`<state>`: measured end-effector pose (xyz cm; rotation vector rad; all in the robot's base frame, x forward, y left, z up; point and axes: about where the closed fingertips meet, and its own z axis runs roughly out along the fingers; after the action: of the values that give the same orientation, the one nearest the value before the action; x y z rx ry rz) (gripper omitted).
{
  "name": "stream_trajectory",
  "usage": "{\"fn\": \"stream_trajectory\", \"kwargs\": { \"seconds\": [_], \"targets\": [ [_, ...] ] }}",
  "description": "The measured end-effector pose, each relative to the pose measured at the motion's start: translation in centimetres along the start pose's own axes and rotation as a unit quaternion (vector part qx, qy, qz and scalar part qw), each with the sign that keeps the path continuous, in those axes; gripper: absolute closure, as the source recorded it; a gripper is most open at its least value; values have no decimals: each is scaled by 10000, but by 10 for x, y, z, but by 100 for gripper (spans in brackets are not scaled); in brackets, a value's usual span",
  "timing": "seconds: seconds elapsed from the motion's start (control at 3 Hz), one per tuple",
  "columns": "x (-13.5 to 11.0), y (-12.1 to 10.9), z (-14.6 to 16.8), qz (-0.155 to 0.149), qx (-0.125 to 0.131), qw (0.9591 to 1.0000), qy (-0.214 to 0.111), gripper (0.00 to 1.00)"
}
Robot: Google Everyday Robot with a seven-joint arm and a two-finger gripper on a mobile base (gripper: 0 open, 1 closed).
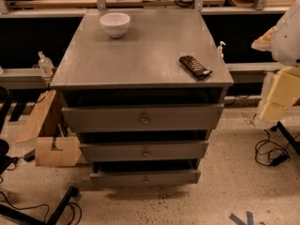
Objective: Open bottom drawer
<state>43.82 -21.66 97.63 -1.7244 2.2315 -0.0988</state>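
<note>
The grey cabinet (140, 55) has three drawers stacked under its top. The bottom drawer (145, 177) is the lowest and slimmest front, just above the floor, with a tiny round knob (145, 181) at its centre. Its front sits about in line with the two fronts above, with a dark gap over it. My gripper (277, 100), cream-coloured under the white arm (287, 32), hangs at the right edge of the view. It is well to the right of the cabinet, higher than the top drawer (143, 118), and touches nothing.
A white bowl (115, 24) and a dark snack packet (195, 66) lie on the cabinet top. A cardboard box (51, 142) stands at the cabinet's left. Cables (269, 153) lie on the floor at right, and a black stand leg (58, 205) at lower left.
</note>
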Motion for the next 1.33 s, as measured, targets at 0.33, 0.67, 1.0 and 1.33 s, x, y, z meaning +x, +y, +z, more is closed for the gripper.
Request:
{"fn": "stream_trajectory", "kwargs": {
  "seconds": [0.33,0.67,1.0,1.33],
  "targets": [
    [0,0,0,0,0,10000,0,0],
    [1,0,13,-14,-23,10000,-44,0],
    [11,2,84,-191,-181,9995,-187,0],
    [19,-1,151,-431,-180,9983,-360,0]
  ]
}}
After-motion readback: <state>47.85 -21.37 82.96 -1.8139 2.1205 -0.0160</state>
